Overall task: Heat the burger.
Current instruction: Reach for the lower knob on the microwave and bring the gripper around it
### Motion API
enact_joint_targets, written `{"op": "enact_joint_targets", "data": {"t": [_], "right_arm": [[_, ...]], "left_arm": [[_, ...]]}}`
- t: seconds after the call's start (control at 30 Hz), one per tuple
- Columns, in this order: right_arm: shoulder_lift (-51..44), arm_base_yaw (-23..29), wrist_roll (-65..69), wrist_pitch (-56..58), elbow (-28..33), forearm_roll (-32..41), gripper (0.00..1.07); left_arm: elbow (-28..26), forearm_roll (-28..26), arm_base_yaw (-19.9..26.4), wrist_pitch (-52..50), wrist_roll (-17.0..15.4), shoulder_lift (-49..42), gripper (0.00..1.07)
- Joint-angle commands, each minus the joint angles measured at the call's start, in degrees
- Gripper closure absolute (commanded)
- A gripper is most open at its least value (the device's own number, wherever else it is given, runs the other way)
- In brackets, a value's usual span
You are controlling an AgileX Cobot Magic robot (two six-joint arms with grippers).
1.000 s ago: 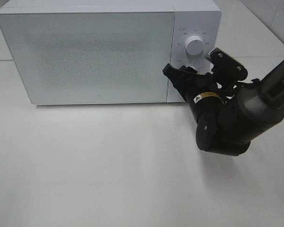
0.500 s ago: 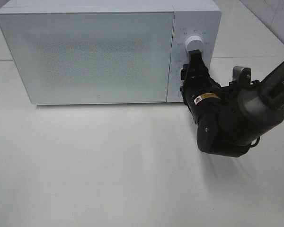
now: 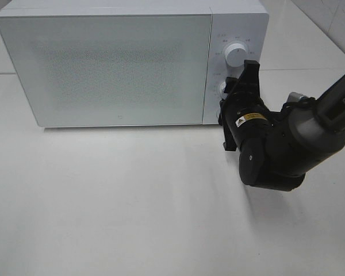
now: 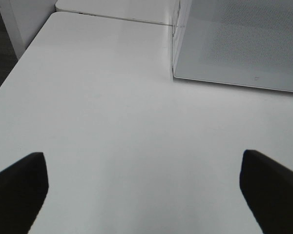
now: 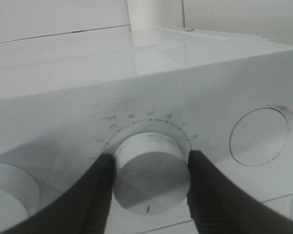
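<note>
The burger is out of sight and I cannot tell where it is. The white microwave (image 3: 103, 63) stands with its frosted door shut on a plain white bench (image 3: 132, 207), with pale tiles at the far corner. The right pincer (image 5: 150, 163) is clamped on the lower dial (image 5: 147, 180), which is ringed with small numbers, 3 to 6 readable. The left pincer (image 4: 146, 195) hangs spread wide and empty over the bench. The black arm (image 3: 333, 109) reads "PiP" and carries a yellow warning sticker (image 3: 248, 119)
</note>
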Motion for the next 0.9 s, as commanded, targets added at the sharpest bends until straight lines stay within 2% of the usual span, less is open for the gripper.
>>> {"op": "enact_joint_targets", "data": {"t": [0.03, 0.4, 0.67, 0.73, 0.77, 0.8, 0.83, 0.87, 0.9], "right_arm": [[-0.5, -0.4, 0.8, -8.1, -2.1, -6.5, 1.07], [-0.5, -0.4, -1.6, -10.6, -2.1, -5.3, 1.06], [-0.5, -0.4, -2.5, -10.7, -2.1, -0.9, 0.94], [-0.5, -0.4, -4.4, -10.7, -2.1, 2.0, 0.81], [-0.5, -0.4, -4.4, -10.7, -2.1, 2.0, 0.81], [-0.5, -0.4, -5.4, -10.7, -2.1, 3.2, 0.72], [-0.5, -0.4, -5.8, -10.7, -2.1, 3.4, 0.68], [-0.5, -0.4, -5.8, -10.7, -2.1, 3.4, 0.68], [-0.5, -0.4, -6.1, -10.7, -2.1, 3.8, 0.6]], "left_arm": [[0.1, -0.1, 0.2, -0.6, 0.1, -0.9, 0.06], [0.1, -0.1, 0.2, -0.6, 0.1, -0.9, 0.06], [0.1, -0.1, 0.2, -0.6, 0.1, -0.9, 0.06], [0.1, -0.1, 0.2, -0.6, 0.1, -0.9, 0.06], [0.1, -0.1, 0.2, -0.6, 0.1, -0.9, 0.06], [0.1, -0.1, 0.2, -0.6, 0.1, -0.9, 0.06], [0.1, -0.1, 0.2, -0.6, 0.1, -0.9, 0.06], [0.1, -0.1, 0.2, -0.6, 0.1, -0.9, 0.06], [0.1, -0.1, 0.2, -0.6, 0.1, -0.9, 0.06]]}}
